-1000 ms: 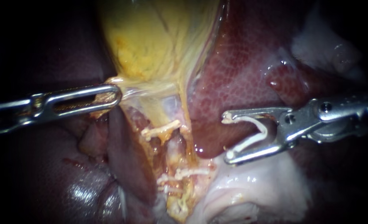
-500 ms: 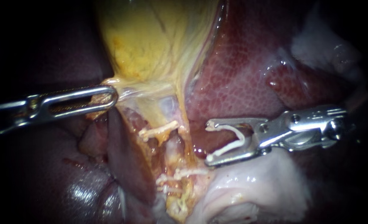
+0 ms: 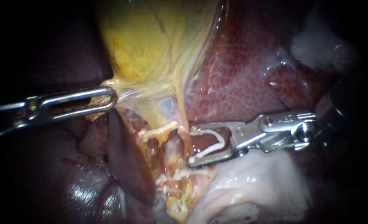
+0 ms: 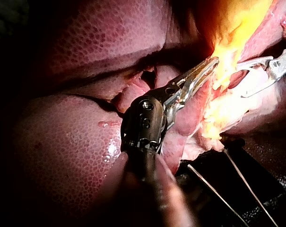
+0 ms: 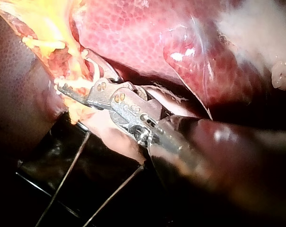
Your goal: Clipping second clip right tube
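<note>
**A:** Where do we have the right instrument point(image 3: 191, 146)?

**B:** Its jaws stand wide apart and cradle the open clip point(image 3: 206, 152), one white leg against each jaw. The tips are just beside the tube point(image 3: 173, 146) and not yet around it.

**A:** And the tube itself?

**B:** It is pale and pinkish, with yellow shreds along it. It runs down from the gallbladder point(image 3: 150, 41) over the liver point(image 3: 242, 74). An upper clip point(image 3: 159, 130) sits across the neighbouring left tube, and a lower clip point(image 3: 184, 171) sits further down on this one. The bare stretch above the lower clip faces our jaws. We cannot say for sure that it is the right tube, but it is the one we are aimed at.

**A:** Is the left instrument point(image 3: 111, 97) helping?

**B:** Yes. Its jaws are clamped on the gallbladder's lower edge and draw it sideways, so the tube lies stretched.

**A:** How do we place it well?

**B:** We should slide one leg behind the tube and one in front. Both tips need to show past its far side, square to it and clear of the set clips. Then we close. If we catch the liver or only half the tube, we think the clip would seal poorly.
</note>
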### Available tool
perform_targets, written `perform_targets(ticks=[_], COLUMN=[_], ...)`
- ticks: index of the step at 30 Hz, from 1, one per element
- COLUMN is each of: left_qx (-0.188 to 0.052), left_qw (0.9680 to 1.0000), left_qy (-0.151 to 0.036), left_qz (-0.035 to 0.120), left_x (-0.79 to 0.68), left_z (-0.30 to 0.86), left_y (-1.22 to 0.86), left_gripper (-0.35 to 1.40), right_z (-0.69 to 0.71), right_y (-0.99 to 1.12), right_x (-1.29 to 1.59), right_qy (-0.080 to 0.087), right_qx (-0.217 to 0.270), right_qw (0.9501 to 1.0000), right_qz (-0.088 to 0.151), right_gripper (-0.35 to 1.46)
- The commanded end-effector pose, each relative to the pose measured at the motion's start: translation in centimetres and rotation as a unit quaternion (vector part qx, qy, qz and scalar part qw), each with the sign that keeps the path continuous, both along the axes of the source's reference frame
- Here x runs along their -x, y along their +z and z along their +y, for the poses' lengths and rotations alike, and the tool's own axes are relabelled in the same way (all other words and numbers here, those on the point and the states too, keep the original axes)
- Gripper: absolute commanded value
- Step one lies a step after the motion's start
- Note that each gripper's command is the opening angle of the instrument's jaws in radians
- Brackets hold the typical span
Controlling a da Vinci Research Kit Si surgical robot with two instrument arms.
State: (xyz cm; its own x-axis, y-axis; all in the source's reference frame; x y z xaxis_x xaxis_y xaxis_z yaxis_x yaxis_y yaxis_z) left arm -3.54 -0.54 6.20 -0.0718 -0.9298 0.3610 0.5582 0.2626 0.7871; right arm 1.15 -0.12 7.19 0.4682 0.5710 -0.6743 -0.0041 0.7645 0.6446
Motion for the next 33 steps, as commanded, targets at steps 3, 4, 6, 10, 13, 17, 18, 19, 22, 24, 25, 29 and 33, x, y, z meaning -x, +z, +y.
perform_targets(ticks=[3, 4, 6, 10, 13, 17, 18, 19, 22, 24, 25, 29, 33], left_qx=[0.000, 0.000, 0.000, 0.000, 0.000, 0.000, 0.000, 0.000, 0.001, 0.001, 0.001, 0.001, 0.001], left_qw=[1.0000, 1.0000, 1.0000, 1.0000, 1.0000, 1.0000, 1.0000, 1.0000, 1.0000, 1.0000, 1.0000, 1.0000, 1.0000], left_qy=[0.000, 0.000, 0.000, 0.000, 0.000, 0.000, -0.001, -0.001, -0.003, -0.003, -0.004, -0.004, -0.004], left_qz=[0.000, 0.000, 0.000, 0.000, 0.000, 0.000, 0.001, 0.001, 0.003, 0.003, 0.004, 0.004, 0.004], left_x=[0.00, 0.00, 0.00, 0.01, 0.01, 0.00, 0.00, 0.00, -0.01, -0.03, -0.04, -0.06, -0.05], left_z=[0.00, 0.00, 0.00, 0.00, 0.00, 0.01, 0.01, 0.01, 0.04, 0.06, 0.07, 0.09, 0.09], left_y=[-0.01, -0.01, -0.01, -0.01, 0.00, 0.02, 0.02, 0.03, 0.08, 0.12, 0.14, 0.18, 0.18], left_gripper=[-0.35, -0.35, -0.35, -0.35, -0.35, -0.35, -0.35, -0.35, -0.35, -0.35, -0.35, -0.35, -0.35], right_z=[0.01, 0.00, -0.01, -0.10, -0.20, -0.35, -0.38, -0.40, -0.47, -0.53, -0.55, -0.63, -0.65], right_y=[0.05, 0.07, 0.11, 0.19, 0.25, 0.30, 0.31, 0.31, 0.33, 0.34, 0.35, 0.40, 0.44], right_x=[-0.01, -0.02, -0.07, -0.19, -0.28, -0.34, -0.34, -0.34, -0.33, -0.33, -0.33, -0.37, -0.39], right_qy=[0.001, -0.001, -0.003, -0.015, -0.029, -0.050, -0.054, -0.057, -0.069, -0.076, -0.079, -0.084, -0.084], right_qx=[-0.002, -0.003, -0.006, -0.016, -0.036, -0.058, -0.063, -0.068, -0.081, -0.093, -0.095, -0.108, -0.113], right_qw=[1.0000, 1.0000, 1.0000, 0.9997, 0.9988, 0.9967, 0.9962, 0.9957, 0.9938, 0.9923, 0.9918, 0.9896, 0.9891], right_qz=[-0.001, 0.000, 0.001, 0.007, 0.013, 0.024, 0.025, 0.027, 0.030, 0.033, 0.035, 0.044, 0.043], right_gripper=[0.58, 0.58, 0.58, 0.58, 0.56, 0.53, 0.53, 0.52, 0.48, 0.45, 0.44, 0.43, 0.41])
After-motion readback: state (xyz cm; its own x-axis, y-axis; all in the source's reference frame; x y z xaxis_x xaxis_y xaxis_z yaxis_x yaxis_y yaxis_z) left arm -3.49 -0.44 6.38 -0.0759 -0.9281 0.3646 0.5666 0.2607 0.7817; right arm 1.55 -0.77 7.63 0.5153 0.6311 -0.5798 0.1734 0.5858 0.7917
